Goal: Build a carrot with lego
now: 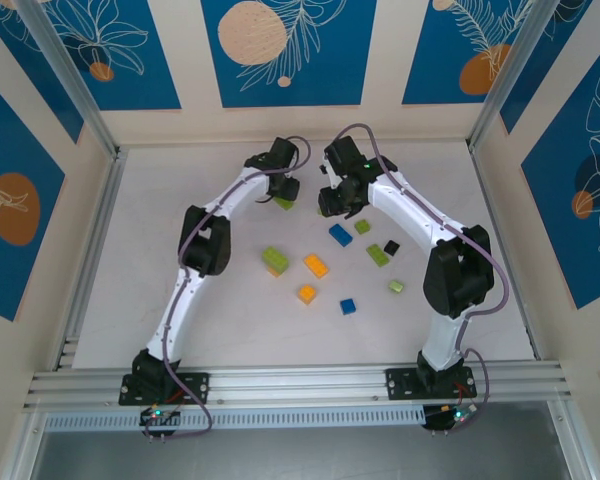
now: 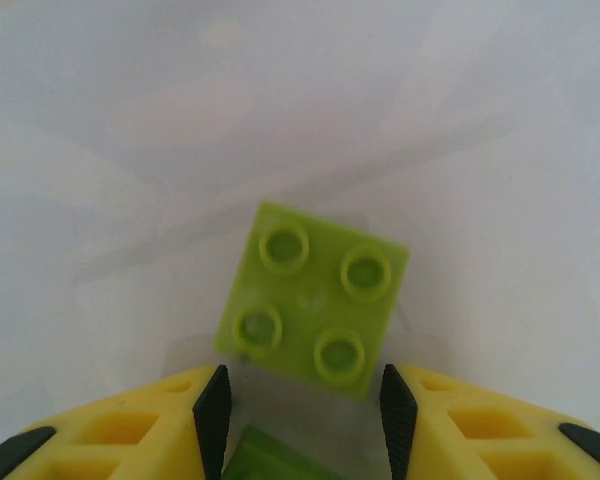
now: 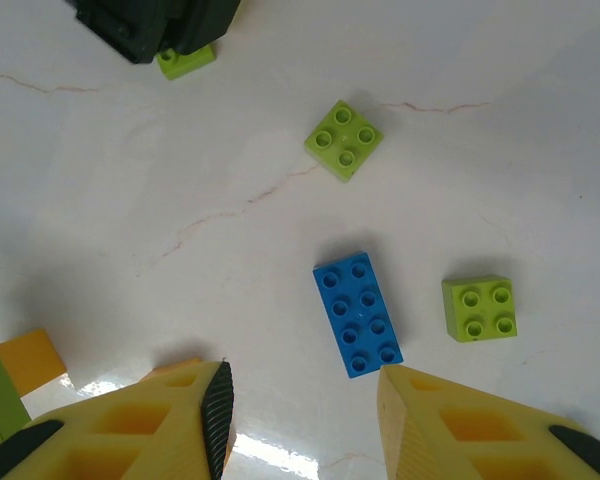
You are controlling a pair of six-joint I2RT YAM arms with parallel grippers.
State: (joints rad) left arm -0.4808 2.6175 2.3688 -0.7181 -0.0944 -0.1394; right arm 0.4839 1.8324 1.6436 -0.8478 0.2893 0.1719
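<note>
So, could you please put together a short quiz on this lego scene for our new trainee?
1. True or false: the right tool is gripping the blue brick.
2. How many studs show on the lime brick just ahead of the left tool?
3. Seen from above, the black brick lies: A) on the robot's left, B) on its right, C) dead centre.

Key: 1 false; 2 four; 3 B.

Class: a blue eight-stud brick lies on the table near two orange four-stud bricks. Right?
No. The right wrist view shows that the upper four-stud brick and the lower four-stud brick are lime green, not orange. The blue eight-stud brick lies near them, as stated.
</note>
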